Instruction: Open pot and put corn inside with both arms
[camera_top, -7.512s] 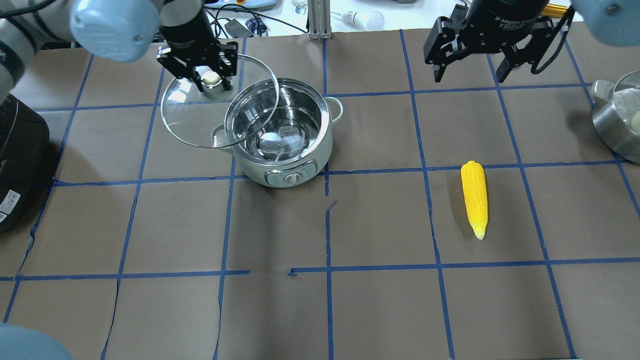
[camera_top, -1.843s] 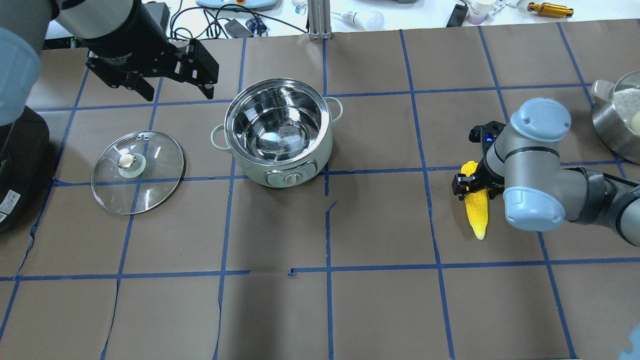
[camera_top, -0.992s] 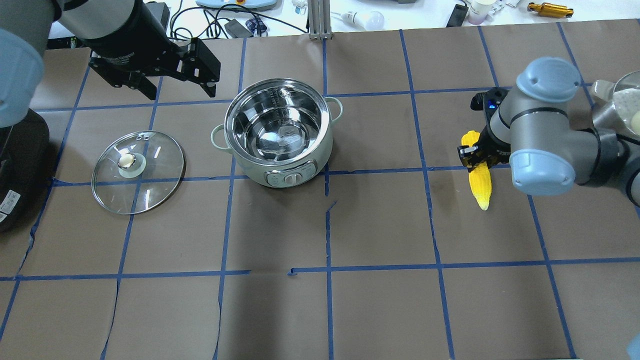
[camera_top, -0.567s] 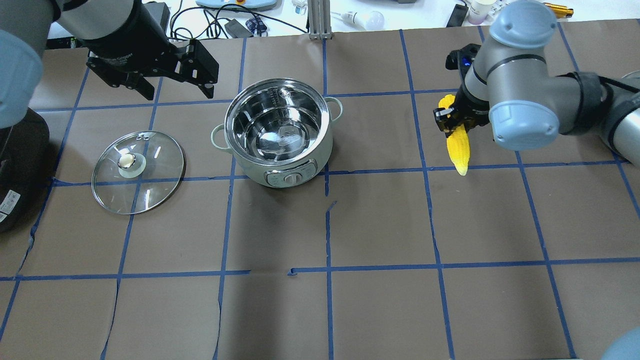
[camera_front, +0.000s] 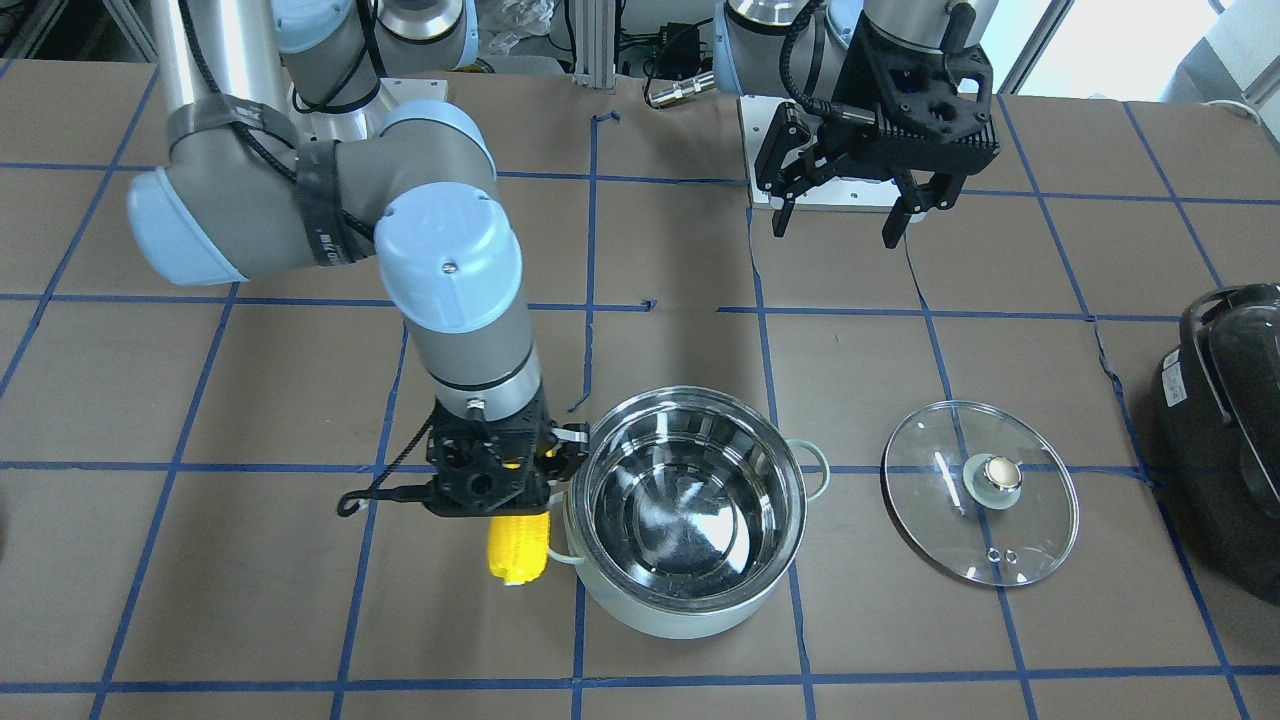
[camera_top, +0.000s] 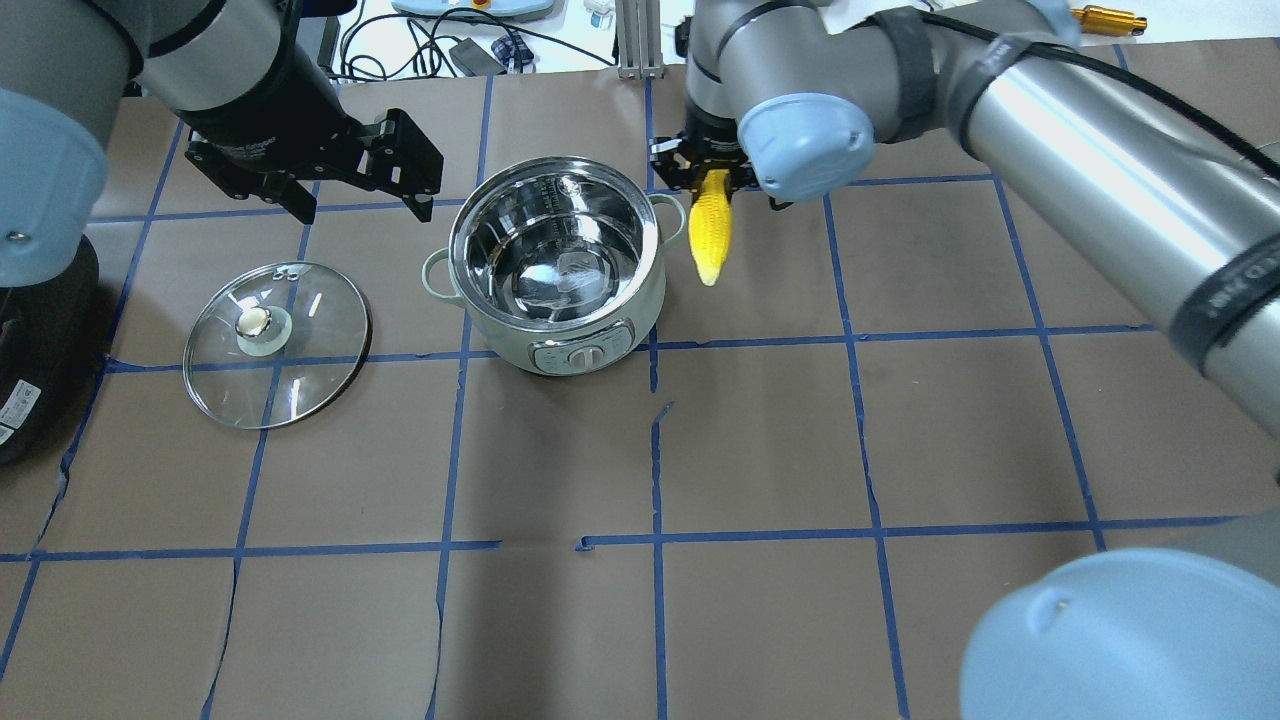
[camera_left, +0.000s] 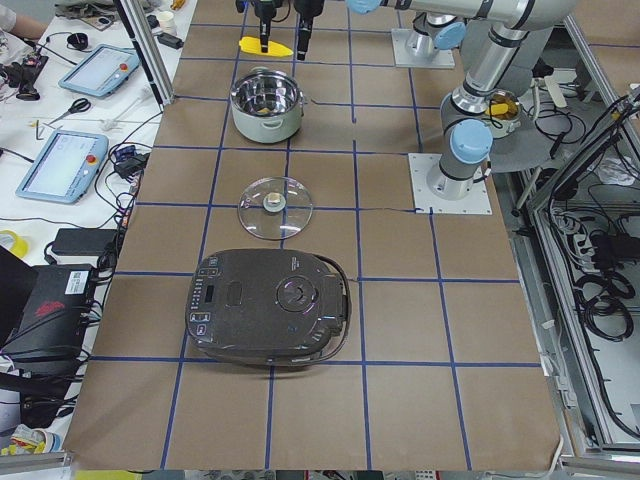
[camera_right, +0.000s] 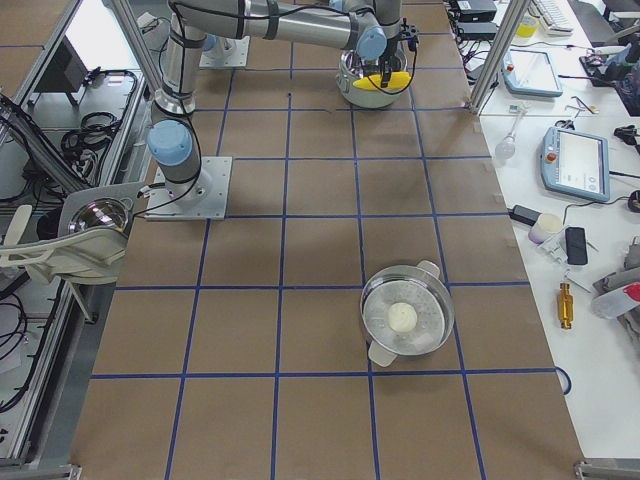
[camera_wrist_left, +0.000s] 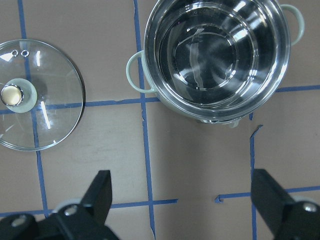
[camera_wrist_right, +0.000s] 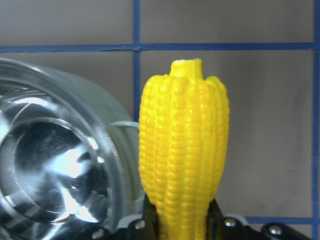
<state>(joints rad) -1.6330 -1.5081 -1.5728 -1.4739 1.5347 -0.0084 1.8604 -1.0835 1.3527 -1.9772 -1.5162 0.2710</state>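
Note:
The mint-green pot stands open, its steel inside empty; it also shows in the front view and the left wrist view. Its glass lid lies flat on the table to the pot's left. My right gripper is shut on the yellow corn and holds it in the air just beside the pot's right handle, outside the rim. In the right wrist view the corn is next to the pot's rim. My left gripper is open and empty, raised behind the lid and the pot.
A large black appliance sits at the table's left end, beyond the lid. A steel bowl with a white ball stands at the table's right end. My right arm stretches across the back right of the table.
My right gripper took hold of the corn, lifted it and carried it left across the table to the pot's right handle. The left gripper set the lid down on the table, opened and moved up and away.

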